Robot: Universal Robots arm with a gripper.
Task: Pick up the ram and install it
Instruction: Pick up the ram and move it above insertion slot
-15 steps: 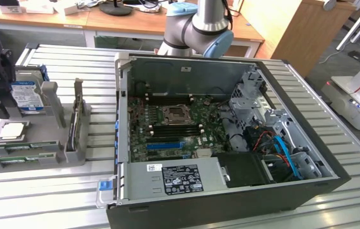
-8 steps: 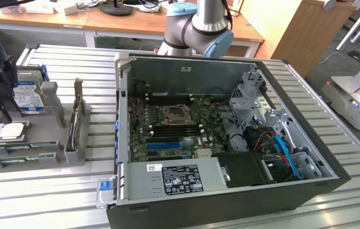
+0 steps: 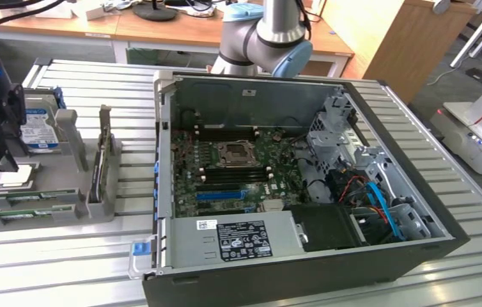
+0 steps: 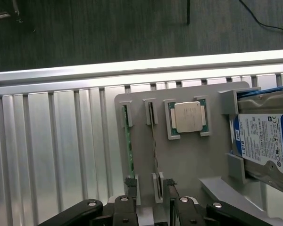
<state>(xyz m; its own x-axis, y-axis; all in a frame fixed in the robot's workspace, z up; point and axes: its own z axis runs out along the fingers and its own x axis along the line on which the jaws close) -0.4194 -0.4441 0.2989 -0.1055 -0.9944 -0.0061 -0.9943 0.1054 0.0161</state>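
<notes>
Slatted aluminium bench point(image 4: 61, 155) carries a grey parts holder point(image 4: 188, 160) whose narrow slots keep the green ram point(image 4: 129, 146) standing on edge, presumably so the open, empty end effector point(image 4: 150, 186) hovering above can straddle it.

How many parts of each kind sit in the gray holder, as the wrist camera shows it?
RAM sticks: 2
CPU chip: 1
Hard drive: 1
Total: 4
</notes>
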